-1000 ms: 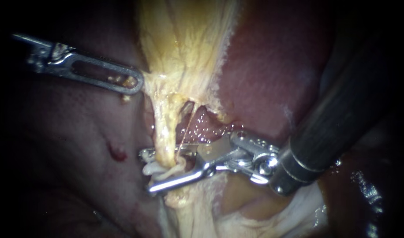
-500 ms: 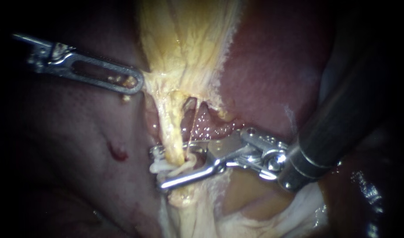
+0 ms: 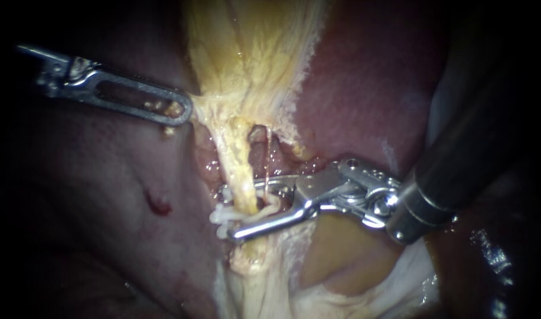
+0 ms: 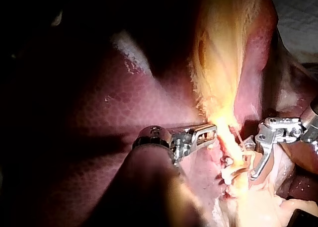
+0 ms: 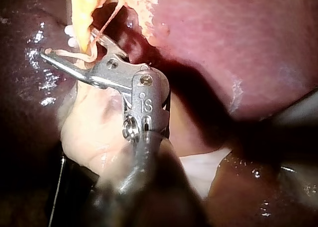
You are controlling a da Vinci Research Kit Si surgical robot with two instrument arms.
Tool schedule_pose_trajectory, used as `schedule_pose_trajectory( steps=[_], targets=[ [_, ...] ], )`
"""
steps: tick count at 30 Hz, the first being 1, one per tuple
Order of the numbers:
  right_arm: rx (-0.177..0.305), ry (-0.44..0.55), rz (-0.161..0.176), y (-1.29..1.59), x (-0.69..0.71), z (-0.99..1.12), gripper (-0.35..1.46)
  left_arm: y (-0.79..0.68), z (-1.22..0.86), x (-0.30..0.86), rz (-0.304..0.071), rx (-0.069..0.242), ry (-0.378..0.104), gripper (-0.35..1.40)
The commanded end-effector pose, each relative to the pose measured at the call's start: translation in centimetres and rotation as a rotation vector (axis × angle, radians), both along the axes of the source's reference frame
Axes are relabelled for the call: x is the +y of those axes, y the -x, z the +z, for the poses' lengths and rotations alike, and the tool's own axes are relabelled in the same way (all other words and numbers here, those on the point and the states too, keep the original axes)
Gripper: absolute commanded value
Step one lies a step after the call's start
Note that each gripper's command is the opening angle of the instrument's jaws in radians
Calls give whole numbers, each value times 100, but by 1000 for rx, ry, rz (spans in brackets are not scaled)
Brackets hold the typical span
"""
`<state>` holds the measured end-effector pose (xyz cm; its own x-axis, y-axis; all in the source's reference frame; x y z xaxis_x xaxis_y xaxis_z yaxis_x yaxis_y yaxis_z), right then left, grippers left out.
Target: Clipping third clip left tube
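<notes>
Left tube (image 3: 238, 168): pale yellow strand running down from the gallbladder (image 3: 253, 53) across the liver (image 3: 353, 100); its lower part lies within the span of the right instrument's jaws.
Clips (image 3: 220, 217): white clips already sit on the strand, touching it just beside the jaw tips.
Right instrument (image 3: 228, 214): jaws stand apart with a clear gap, one on each side of the strand; nothing is clamped yet.
Left instrument (image 3: 179, 111): jaws lie together on the edge of the gallbladder, which tents toward the tip, so the strand appears to be held taut.
Step in hand: seating the jaws for the third clip.
Doing it well: the strand should sit deep in the throat and square to the jaws, with both tips showing past its far side. The thin thread (image 3: 266, 155) beside it belongs outside the bite, and the new clip clear of those in place. Steady traction from the left side will probably help.
Risk: closing on part of the strand only, or on a seated clip.
Pose, right: shaft descends from the upper right; the wrist bends so the jaws lie almost level, pointing across the strand.
Pose, left: shaft enters from the left, sloping gently down to the gallbladder's edge, well apart from the right jaws.
</notes>
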<state>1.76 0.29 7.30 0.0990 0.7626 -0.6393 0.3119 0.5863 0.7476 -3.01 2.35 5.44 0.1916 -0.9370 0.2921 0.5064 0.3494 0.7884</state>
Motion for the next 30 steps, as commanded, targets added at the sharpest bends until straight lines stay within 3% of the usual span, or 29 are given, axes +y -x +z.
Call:
schedule_pose_trajectory(
  steps=[1, 24, 30],
  targets=[
    [-3, 1, 3, 1, 0, 0, 49, 0, 0, 0, 0, 0, 0, -35],
    [-138, 79, 28, 65, 13, 6, 49, 0, 0, 0, 0, 0, 0, -35],
    [-148, 76, 33, 76, 13, 9, 49, 0, 0, 0, 0, 0, 0, -35]
  ],
)
